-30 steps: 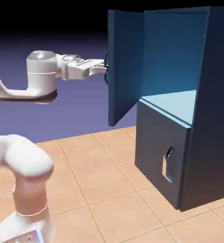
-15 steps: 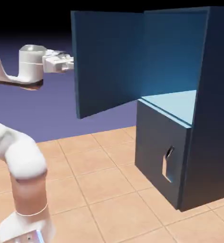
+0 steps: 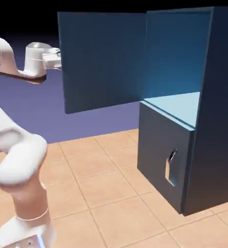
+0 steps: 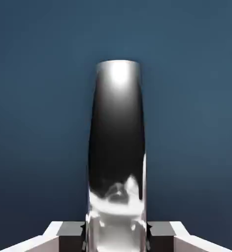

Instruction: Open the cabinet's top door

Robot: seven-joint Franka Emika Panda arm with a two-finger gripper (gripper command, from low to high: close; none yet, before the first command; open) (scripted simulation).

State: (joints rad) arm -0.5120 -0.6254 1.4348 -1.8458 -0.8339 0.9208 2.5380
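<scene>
The tall dark-blue cabinet (image 3: 215,121) stands at the exterior view's right. Its top door (image 3: 103,58) is swung wide open to the left, baring the lighter blue interior (image 3: 176,104). My gripper (image 3: 53,59) reaches the door's far side at its left edge, where the panel hides the fingertips. In the hand view the curved silver handle (image 4: 116,138) fills the middle against the door's blue face (image 4: 34,123). My gripper (image 4: 116,232) is shut on it, one grey fingertip on each side at the bottom edge.
Below the open compartment the shorter lower door (image 3: 157,145) is closed, with a small silver handle (image 3: 171,167). My white arm (image 3: 19,164) rises from the lower left over the tan tiled floor (image 3: 111,193).
The top door has swung much further open toward the exterior view's left. My gripper has moved left with it, still shut on the handle.
</scene>
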